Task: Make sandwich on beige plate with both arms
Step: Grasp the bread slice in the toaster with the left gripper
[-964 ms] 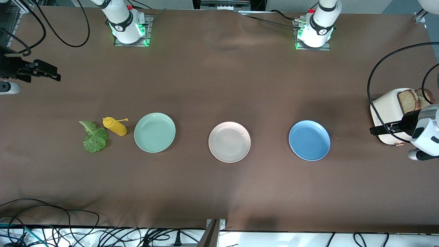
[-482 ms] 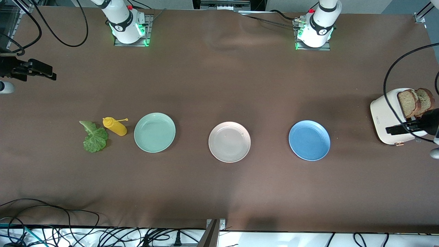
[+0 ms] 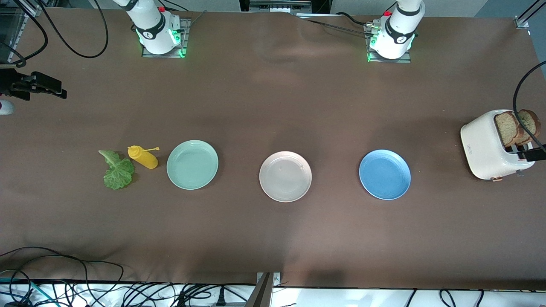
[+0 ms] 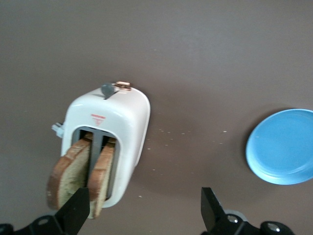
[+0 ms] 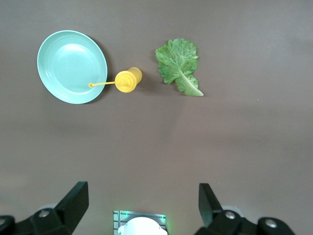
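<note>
**Arms pulling back to the table's ends**

The beige plate is sitting bare at mid-table. Two bread slices are standing in the toaster; the lettuce leaf is lying beside the mustard bottle. The left gripper, jaws wide, has been retreating past the toaster; the right gripper, equally wide, is edging outward.

We see a wide table covered by a matte dark brown cloth, faintly creased and catching soft patches of light near its middle. Along the edge nearest the front camera runs a bright white strip crossed by loose black cables, with a grey metal bracket at its centre. At one far corner we see a pale grey floor.
</note>
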### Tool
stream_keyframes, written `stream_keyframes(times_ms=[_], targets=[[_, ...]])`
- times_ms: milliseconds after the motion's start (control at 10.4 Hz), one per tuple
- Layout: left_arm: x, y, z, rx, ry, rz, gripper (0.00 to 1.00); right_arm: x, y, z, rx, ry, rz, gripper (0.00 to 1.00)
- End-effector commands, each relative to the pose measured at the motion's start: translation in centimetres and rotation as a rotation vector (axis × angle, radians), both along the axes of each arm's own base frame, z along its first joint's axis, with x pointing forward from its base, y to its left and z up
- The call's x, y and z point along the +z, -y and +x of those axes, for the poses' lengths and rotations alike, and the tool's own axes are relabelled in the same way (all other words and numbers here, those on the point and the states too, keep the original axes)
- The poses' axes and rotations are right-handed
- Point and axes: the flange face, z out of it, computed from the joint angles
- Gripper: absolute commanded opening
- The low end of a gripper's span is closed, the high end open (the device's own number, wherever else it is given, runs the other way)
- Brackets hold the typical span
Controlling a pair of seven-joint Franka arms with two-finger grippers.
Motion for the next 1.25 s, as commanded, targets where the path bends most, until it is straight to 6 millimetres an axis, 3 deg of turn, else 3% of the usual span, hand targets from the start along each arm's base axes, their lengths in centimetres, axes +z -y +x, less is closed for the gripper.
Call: stream_keyframes(times_ms=[0,96,482,1156], targets=[[-2.4,-2.5,-0.5,-0.012,-0.050,0.027,1.00,0.9,-0.1,-0.4,0.020,0.001,0.001,1.00],[-3.5,-3.7,-0.7,0.008,-0.061,0.014,1.00,0.9,-0.3,-0.4,0.023,0.000,0.001,1.00],[-9.7,-3.3,-2.0,0.006,-0.195,-0.014,1.00,0.9,-0.5,-0.4,0.026,0.001,0.001,1.00],[-11.6,-4.8,-4.2,-0.045,-0.325,-0.004,0.92,0.9,-0.7,-0.4,0.030,0.000,0.002,1.00]])
